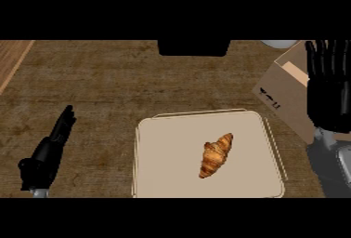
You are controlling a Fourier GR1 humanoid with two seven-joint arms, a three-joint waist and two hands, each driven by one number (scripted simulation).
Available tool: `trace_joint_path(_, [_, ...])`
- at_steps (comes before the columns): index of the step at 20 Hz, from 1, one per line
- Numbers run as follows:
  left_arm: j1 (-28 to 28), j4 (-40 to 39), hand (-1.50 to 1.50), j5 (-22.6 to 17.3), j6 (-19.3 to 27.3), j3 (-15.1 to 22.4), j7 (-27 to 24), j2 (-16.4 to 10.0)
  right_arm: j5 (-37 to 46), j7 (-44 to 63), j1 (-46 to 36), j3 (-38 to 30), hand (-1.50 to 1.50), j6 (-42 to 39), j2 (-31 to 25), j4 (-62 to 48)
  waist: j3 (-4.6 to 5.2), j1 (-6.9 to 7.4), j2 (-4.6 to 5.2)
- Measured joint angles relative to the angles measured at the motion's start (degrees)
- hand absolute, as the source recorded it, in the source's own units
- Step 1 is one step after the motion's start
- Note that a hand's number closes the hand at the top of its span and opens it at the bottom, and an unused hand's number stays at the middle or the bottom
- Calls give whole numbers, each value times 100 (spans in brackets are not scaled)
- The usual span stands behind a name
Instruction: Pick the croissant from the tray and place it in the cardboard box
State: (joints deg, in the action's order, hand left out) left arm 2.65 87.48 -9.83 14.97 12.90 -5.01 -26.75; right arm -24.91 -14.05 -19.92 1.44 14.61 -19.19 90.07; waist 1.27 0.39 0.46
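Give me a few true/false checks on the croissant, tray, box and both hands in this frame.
1. The croissant lies on the tray. True.
2. The right hand holds the croissant. False: it holds nothing; its fingers are straight, up by the box.
3. The box stands left of the tray. False: it is at the tray's upper right.
4. The left hand is open, left of the tray. True.
5. The croissant is in the box. False: it is on the tray, apart from the box.
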Motion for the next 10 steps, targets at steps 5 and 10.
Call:
trace_joint_path(5, [-296,88,0,114,-230,-31,-156,-215,1112,697,245,226,-150,1208,-388,533,-52,-312,-134])
trace_joint_path(10, [-539,247,0,185,-423,-37,-215,-428,2385,1505,1116,450,-150,1901,-1208,464,-27,-744,-197])
